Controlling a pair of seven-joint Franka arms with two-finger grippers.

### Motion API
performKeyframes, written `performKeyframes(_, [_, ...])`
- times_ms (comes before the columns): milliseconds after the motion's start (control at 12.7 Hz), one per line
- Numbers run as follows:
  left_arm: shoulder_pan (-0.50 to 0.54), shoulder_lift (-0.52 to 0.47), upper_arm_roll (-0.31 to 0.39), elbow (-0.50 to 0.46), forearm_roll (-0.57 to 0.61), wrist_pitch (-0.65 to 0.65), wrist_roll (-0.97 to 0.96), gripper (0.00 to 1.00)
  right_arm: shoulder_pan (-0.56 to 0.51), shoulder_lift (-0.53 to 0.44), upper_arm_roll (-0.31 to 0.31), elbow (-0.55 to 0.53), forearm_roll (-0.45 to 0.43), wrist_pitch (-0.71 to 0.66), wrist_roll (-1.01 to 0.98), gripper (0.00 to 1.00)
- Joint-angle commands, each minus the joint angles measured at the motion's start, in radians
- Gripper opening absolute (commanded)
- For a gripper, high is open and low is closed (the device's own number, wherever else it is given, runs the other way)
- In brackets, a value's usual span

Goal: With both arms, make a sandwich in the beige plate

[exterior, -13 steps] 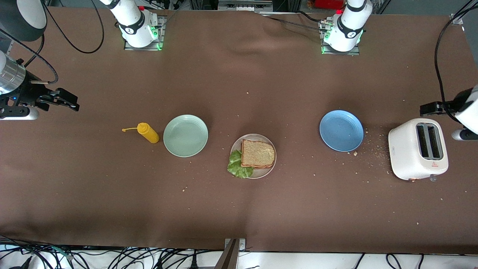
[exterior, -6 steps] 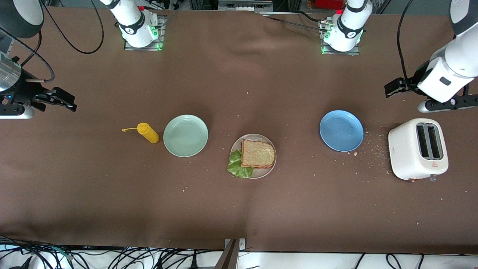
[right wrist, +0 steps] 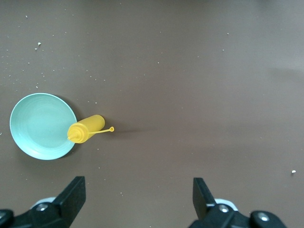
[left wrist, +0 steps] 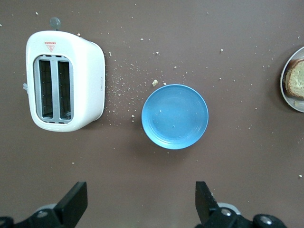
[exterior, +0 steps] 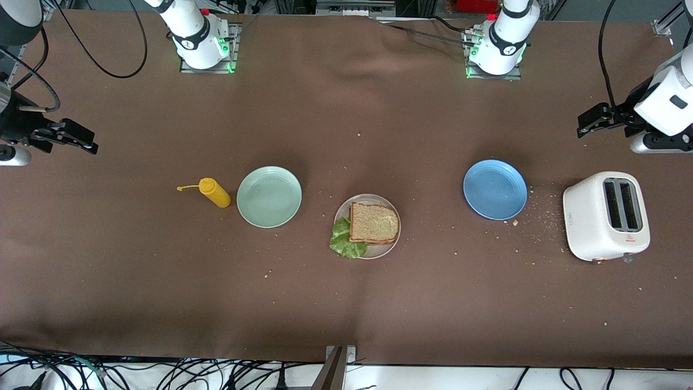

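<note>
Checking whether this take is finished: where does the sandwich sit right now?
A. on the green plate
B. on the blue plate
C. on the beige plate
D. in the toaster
C: the sandwich, lettuce poking out, lies on the beige plate; the blue plate and green plate are bare.

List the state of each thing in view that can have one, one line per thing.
sandwich: assembled on the plate, lettuce sticking out from between the slices
beige plate: holds the sandwich
mint-green plate: empty
blue plate: empty
yellow squeeze bottle: standing upright, cap flipped open
toaster: upright, slots empty
left gripper: fingers open, holding nothing
right gripper: fingers open, holding nothing
</note>
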Motion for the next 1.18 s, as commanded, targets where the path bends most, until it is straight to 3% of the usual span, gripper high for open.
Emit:
performKeyframes(0, [-0.003,-0.033,0.018,-0.021,-0.030,0.017,0.016,1.00,-0.001,0.002,0.000,0.019,-0.006,-0.027,-0.008,1.00])
performKeyframes(393, [0.062,0.007,0.014,0.003,-0.102,0.017,-0.019,1.00,0.002,0.002,0.004,0.021,-0.020,-0.027,-0.010,1.00])
performKeyframes(1101, [0.040,0.033,-0.019,0.014,-0.094,0.006,-0.067,1.00,0.002,0.000,0.006,0.021,-0.012,-0.035,-0.013,1.00])
